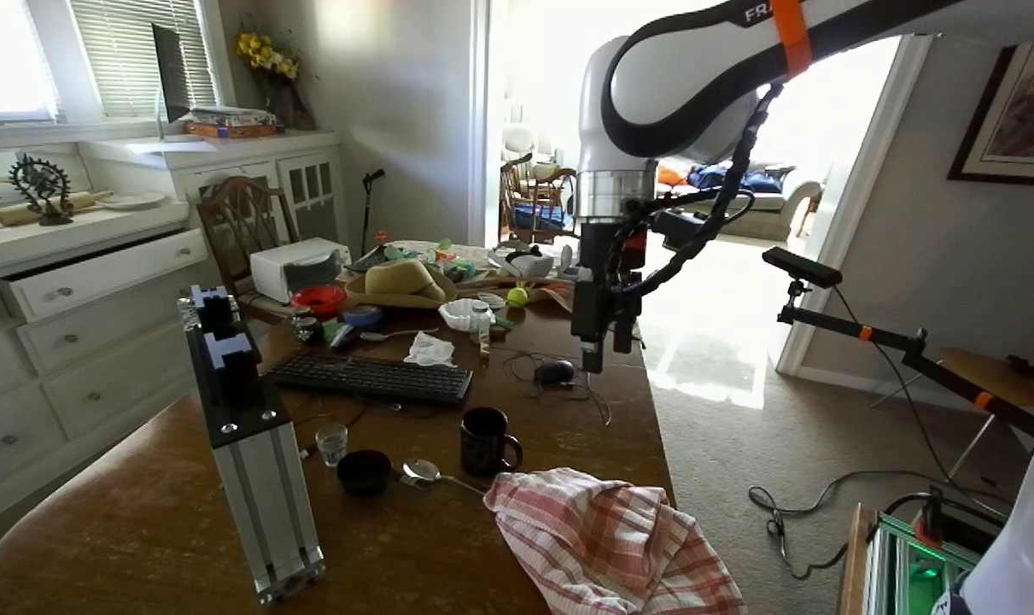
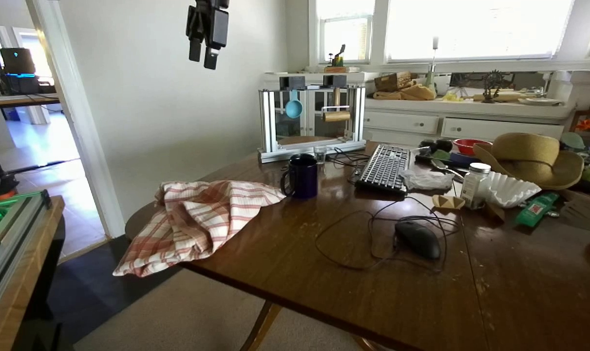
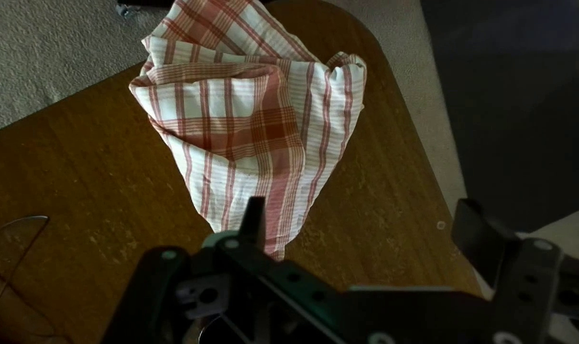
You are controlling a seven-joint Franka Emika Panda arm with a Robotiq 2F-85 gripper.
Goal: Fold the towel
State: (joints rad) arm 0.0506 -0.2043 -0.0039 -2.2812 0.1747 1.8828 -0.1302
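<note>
Carries on a brown wooden tabletop [image 1: 431,555] a rumpled checked towel [image 1: 602,538] overhanging one edge, a dark mug [image 1: 483,444], spoon [image 1: 423,470], metal frame [image 1: 269,495], glass [image 1: 332,445], keyboard [image 1: 376,377] and mouse [image 1: 554,372]

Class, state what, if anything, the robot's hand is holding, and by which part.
Nothing is held: the hand is open and empty, and the towel lies crumpled on the table.

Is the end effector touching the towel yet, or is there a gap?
Apart. An exterior view shows the end effector hanging well above the towel, with the wall visible between them.
</note>
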